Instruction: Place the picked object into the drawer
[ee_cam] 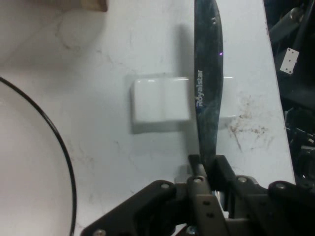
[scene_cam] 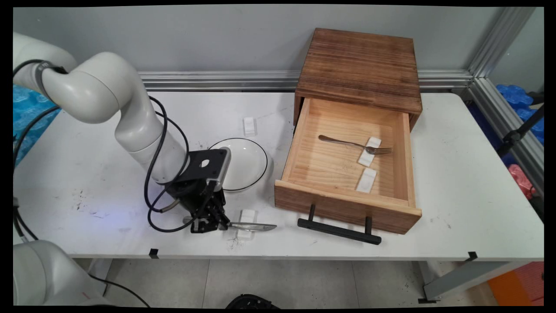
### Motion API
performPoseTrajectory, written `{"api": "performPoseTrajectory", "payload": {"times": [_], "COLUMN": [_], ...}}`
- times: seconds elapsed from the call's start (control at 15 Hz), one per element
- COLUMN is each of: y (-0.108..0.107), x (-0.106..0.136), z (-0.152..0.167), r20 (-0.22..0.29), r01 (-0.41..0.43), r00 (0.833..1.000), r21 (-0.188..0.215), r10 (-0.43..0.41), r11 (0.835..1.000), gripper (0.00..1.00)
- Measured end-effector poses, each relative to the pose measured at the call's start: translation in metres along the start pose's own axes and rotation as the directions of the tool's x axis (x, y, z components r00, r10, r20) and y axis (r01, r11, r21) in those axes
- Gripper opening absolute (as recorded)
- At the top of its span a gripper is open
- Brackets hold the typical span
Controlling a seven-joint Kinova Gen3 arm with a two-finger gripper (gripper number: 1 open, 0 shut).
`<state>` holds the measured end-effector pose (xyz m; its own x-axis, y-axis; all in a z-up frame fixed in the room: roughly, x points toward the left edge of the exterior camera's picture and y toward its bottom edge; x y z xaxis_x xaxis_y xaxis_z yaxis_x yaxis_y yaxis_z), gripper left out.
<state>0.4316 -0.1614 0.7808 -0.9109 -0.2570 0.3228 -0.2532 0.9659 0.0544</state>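
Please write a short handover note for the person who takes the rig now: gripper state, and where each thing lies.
Gripper: low at the table's near edge, shut on the handle end of a table knife.
The knife's blade lies across a small white block, its tip pointing toward the wooden drawer.
White plate with a black rim: just behind the gripper, bare.
The drawer is pulled open; inside, a fork rests with its tines on one white block, a second block lies nearer the front.
Another white block lies behind the plate.
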Motion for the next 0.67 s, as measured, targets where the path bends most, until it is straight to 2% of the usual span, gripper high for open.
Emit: {"api": "performPoseTrajectory", "payload": {"times": [0.33,0.67], "y": [0.004,0.015], "x": [0.005,0.012], "z": [-0.013,-0.039], "r20": [-0.009,-0.024], "r01": [-0.027,-0.068], "r00": [1.000,0.997], "r21": [-0.001,-0.016], "r10": [0.027,0.068], "r11": [1.000,0.998], "gripper": [0.00,0.00]}}
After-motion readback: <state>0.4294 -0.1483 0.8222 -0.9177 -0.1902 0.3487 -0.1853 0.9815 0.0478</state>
